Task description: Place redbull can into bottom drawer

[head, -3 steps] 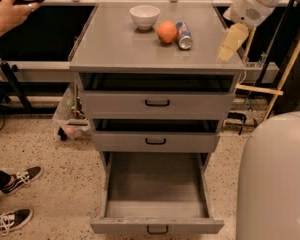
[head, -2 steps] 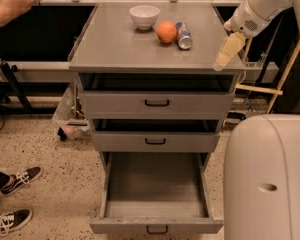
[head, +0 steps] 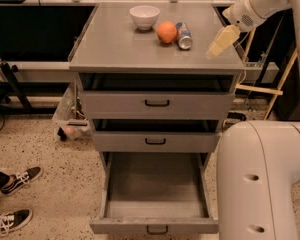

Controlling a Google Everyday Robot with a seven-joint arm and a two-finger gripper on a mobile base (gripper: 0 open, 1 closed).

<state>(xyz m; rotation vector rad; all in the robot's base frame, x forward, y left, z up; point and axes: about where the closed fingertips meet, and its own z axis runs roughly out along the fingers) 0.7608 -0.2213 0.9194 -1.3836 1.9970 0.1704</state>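
The redbull can [head: 183, 35] lies on its side on the grey cabinet top [head: 115, 49], touching the right side of an orange [head: 166, 32]. The bottom drawer [head: 155, 223] is pulled fully out and its grey inside holds nothing. My gripper [head: 219, 43], with yellowish fingers, hangs over the right part of the cabinet top, a little right of the can and apart from it. It holds nothing.
A white bowl [head: 144, 16] stands behind the orange to its left. The two upper drawers [head: 156, 103] are slightly open. My white arm [head: 262, 179] fills the lower right. A person's shoes [head: 10, 199] are at the lower left on the floor.
My arm has moved left and toward the can, from near the cabinet's right edge to further in over its top. The view has not shifted.
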